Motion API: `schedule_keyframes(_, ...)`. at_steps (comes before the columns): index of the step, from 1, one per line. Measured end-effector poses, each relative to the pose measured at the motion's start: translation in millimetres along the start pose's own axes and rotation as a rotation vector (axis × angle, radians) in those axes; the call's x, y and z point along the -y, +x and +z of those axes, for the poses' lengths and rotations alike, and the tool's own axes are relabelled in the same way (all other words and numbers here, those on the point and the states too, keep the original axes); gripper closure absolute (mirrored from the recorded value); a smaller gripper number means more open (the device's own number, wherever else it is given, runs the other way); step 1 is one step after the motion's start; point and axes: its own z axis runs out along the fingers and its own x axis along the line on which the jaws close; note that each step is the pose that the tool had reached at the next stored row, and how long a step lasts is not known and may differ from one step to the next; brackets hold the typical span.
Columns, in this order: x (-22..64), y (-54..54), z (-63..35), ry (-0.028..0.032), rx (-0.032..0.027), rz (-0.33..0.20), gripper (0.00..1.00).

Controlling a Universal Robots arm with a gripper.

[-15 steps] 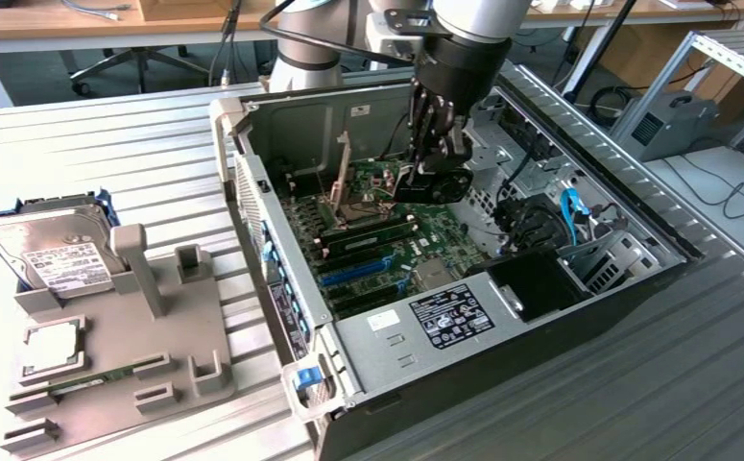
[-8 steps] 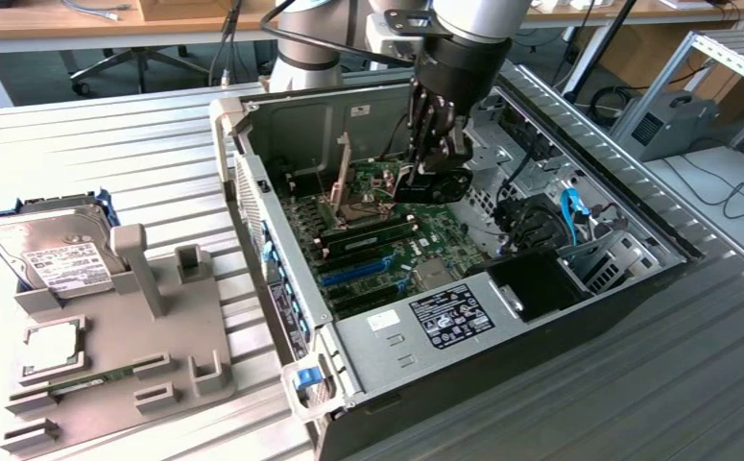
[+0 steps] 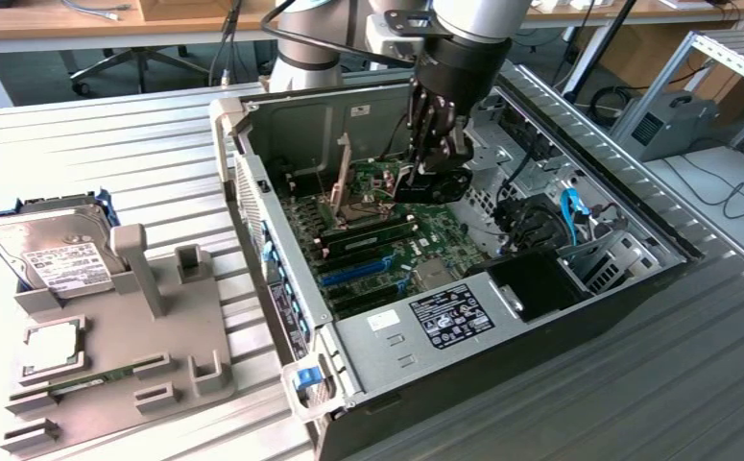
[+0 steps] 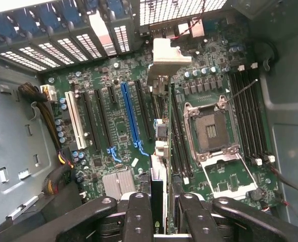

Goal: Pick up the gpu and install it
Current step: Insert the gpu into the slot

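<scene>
gpu (image 4: 157, 201): seen edge-on between the hand's fingers (image 4: 139, 217); its lower part is cut off by the wrist picture's edge.
hand (image 3: 433, 168): fingertips blend into the dark parts inside the case (image 3: 282, 259); the grip is hard to make out there.
slot under gpu: hidden by the card.
labels: print too small to read.

Open computer case (image 3: 628, 288) lies on its side on the slatted metal tabletop (image 3: 90, 154), motherboard (image 3: 385, 230) exposed. Blue expansion slot (image 4: 130, 118) and white expansion slot (image 4: 75, 120) run parallel on the board; CPU socket (image 4: 211, 132) is uncovered. Grey parts holder (image 3: 115, 355) sits well apart at the exterior view's left, carrying an upright silver hard drive (image 3: 52, 254) and a narrow green memory stick (image 3: 90, 377).
</scene>
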Motion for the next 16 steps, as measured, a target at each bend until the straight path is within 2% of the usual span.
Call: schedule_keyframes(16,0.0,0.0,0.2,-0.0009,-0.0013,-0.038,0.74)
